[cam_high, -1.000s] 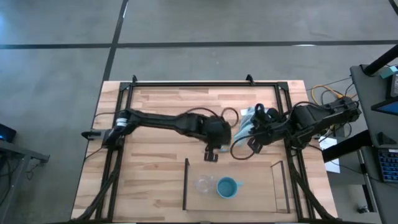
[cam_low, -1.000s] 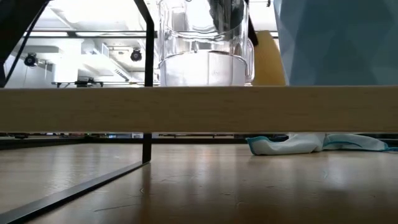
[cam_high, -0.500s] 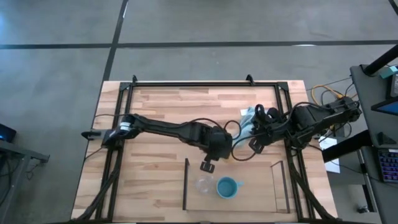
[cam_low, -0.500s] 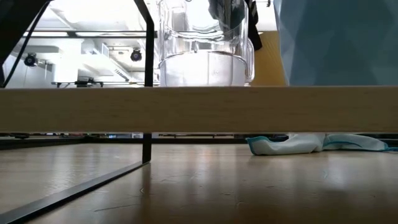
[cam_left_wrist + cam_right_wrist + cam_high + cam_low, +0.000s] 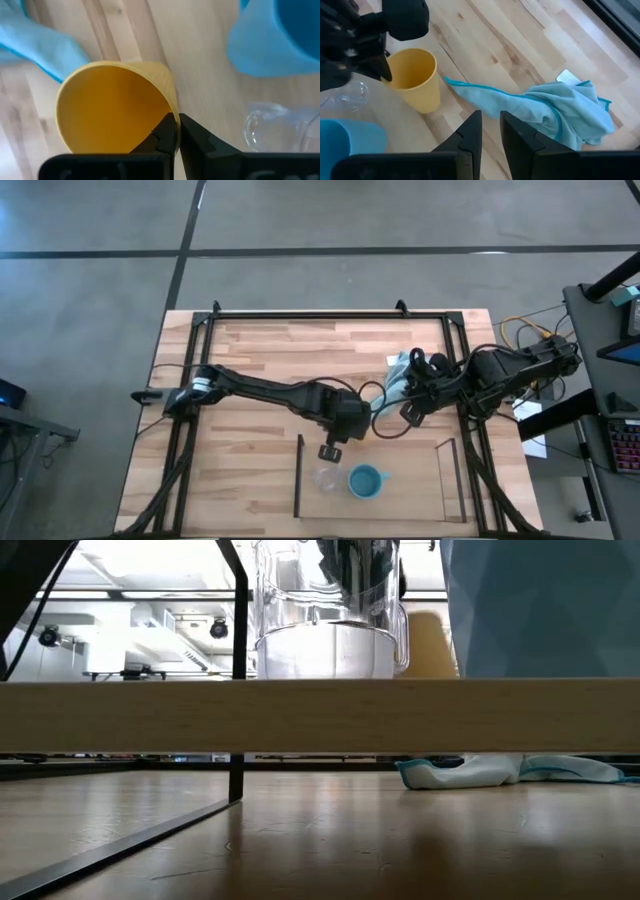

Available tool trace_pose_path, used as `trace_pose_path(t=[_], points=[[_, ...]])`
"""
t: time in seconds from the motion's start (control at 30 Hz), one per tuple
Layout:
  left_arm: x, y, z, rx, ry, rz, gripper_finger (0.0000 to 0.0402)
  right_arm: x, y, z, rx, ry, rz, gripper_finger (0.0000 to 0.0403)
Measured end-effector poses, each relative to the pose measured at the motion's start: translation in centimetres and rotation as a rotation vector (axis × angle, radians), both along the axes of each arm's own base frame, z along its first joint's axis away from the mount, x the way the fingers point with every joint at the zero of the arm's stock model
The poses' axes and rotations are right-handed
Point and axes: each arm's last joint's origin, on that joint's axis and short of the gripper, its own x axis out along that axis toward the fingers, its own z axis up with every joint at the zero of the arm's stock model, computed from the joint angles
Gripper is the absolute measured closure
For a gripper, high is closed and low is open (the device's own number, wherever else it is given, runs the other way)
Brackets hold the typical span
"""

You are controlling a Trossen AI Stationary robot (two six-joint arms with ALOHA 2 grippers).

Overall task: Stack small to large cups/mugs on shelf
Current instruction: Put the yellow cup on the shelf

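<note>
My left jaws [image 5: 176,131] are pinched on the rim of the yellow-orange cup [image 5: 112,107], which hangs upright and empty with its mouth up, just short of the shelf [image 5: 298,475]. The clear cup [image 5: 326,478] and the light blue mug [image 5: 365,481] stand side by side on the shelf, both empty as far as I can see, the clear one nearer my cup. My right jaws [image 5: 490,131] wait slightly parted over the tabletop [image 5: 250,350], holding nothing, by the blue cloth [image 5: 555,112].

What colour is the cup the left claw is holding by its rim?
Yellow-orange, inside and out. The cup shows best in the left wrist view, with the left claw pinching its rim.
</note>
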Motion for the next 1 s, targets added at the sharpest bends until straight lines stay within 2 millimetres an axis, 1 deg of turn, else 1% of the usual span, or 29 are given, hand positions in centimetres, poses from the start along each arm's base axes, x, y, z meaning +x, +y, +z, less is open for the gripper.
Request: trace_pose_path(t=[0.1, 0.2, 0.6, 0.7, 1.0], points=[[-0.1, 0.0, -0.8, -0.015, 0.034, 0.042, 0.0401, 0.0, 0.0, 0.0, 0.000, -0.001, 0.000, 0.0339], [-0.2, 0.1, -1.3, -0.015, 0.049, 0.049, 0.0401, 0.0, 0.0, 0.0, 0.001, -0.002, 0.000, 0.0339], [-0.3, 0.1, -2.5, -0.015, 0.072, 0.059, 0.0401, 0.0, 0.0, 0.0, 0.001, -0.004, 0.000, 0.0339], [-0.2, 0.1, -2.5, -0.034, 0.069, 0.096, 0.0401, 0.0, 0.0, 0.0, 0.002, -0.004, 0.000, 0.0339], [0.1, 0.0, -2.4, -0.042, 0.035, 0.098, 0.0401, 0.1, 0.0, 0.0, 0.003, -0.006, 0.000, 0.0339]])
